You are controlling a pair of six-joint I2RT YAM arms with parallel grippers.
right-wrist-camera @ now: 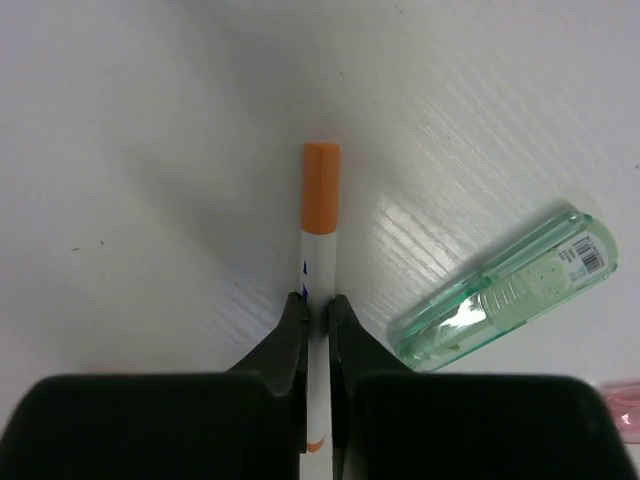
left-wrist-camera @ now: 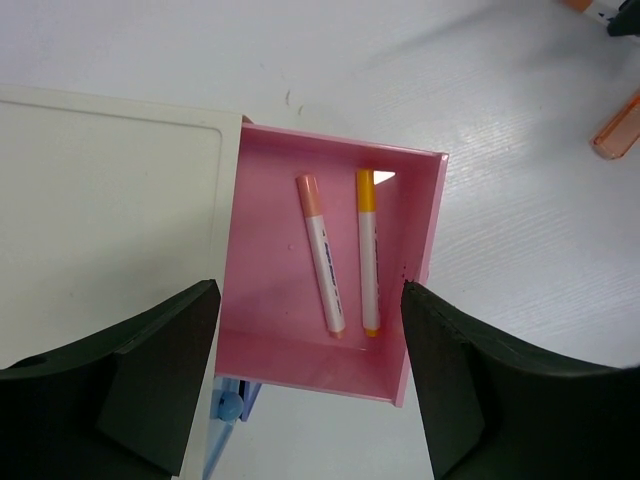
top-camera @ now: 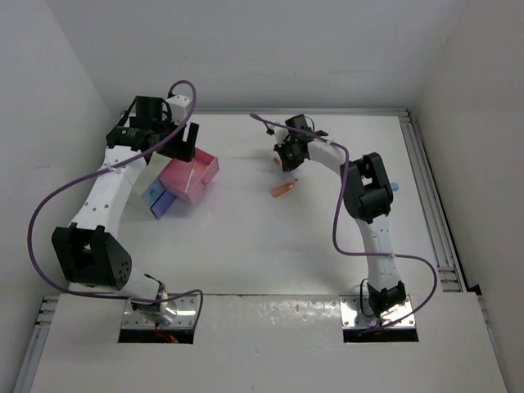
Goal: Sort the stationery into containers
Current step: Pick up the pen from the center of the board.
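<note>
Pink box (left-wrist-camera: pixel 330 350): contains peach-capped pen (left-wrist-camera: pixel 322 255) and yellow-capped pen (left-wrist-camera: pixel 368 250) (side by side). Left gripper (left-wrist-camera: pixel 308 330): over pink box, jaws wide, empty. Right gripper (right-wrist-camera: pixel 316 305): well right of pink box, clamped on orange-capped pen (right-wrist-camera: pixel 321 200).

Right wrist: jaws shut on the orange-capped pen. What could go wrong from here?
1. The right gripper pinches the orange-capped pen off-centre, its capped end sticking out far ahead; it could pivot or slip on lift.
2. The green translucent piece lies close beside that gripper and could get nudged.
3. The left gripper hangs open over the pink box, so the arms might clash at drop-off.
</note>
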